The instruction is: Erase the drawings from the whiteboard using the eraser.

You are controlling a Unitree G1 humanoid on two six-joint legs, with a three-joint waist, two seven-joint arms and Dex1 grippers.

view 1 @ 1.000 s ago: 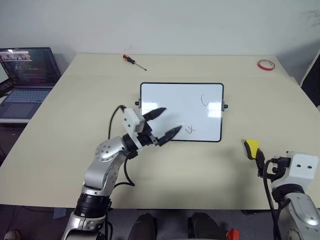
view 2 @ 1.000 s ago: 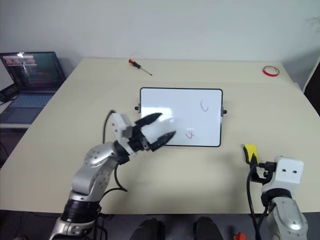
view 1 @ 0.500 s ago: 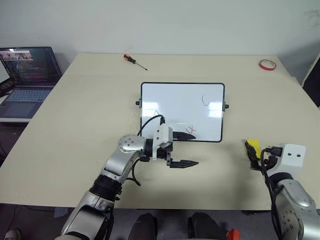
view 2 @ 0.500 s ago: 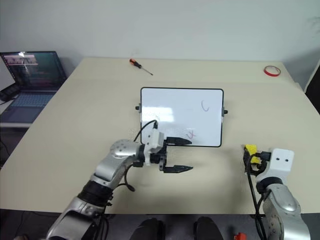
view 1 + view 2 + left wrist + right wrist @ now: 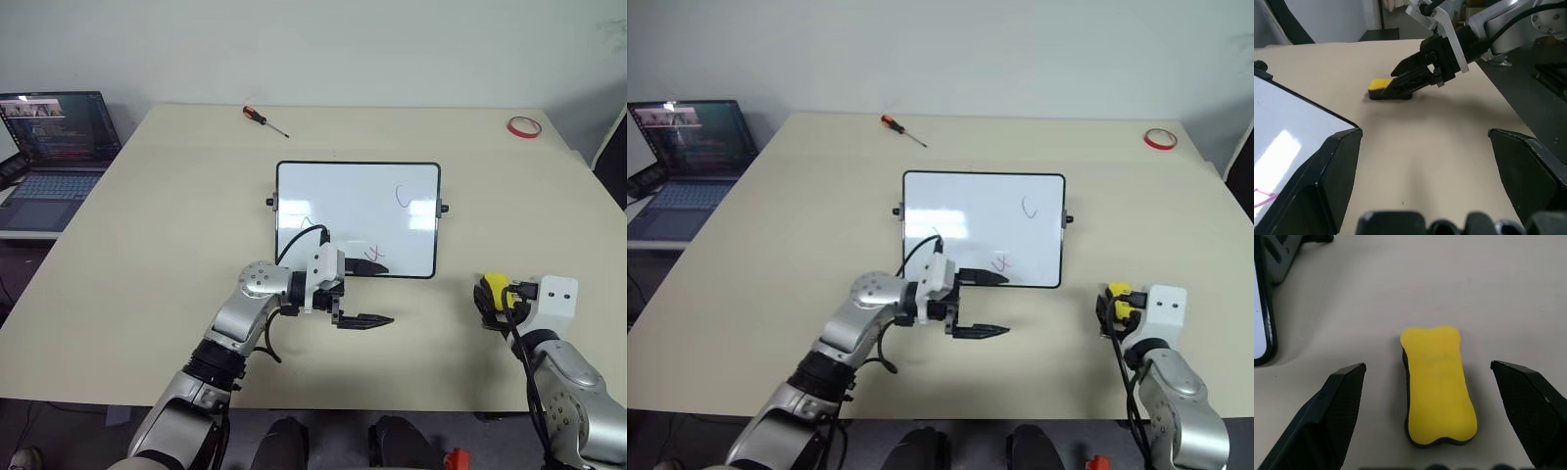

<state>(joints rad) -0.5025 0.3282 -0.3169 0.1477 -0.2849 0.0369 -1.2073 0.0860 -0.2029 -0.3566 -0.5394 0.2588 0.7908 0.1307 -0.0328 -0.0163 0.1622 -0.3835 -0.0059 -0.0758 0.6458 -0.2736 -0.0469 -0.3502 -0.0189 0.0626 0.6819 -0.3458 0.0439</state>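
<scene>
Right wrist view: the eraser (image 5: pixel 1436 384) lies flat on the table (image 5: pixel 147 245), centred between the spread fingers of the right gripper (image 5: pixel 1437 431). Step in hand: pickup. Next: lower and close. Left gripper (image 5: pixel 367 292), jaws spread, hovers beside the whiteboard (image 5: pixel 333 196).

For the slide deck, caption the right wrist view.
Open right gripper straddles the yellow eraser lying on the table, whiteboard corner nearby.
</scene>
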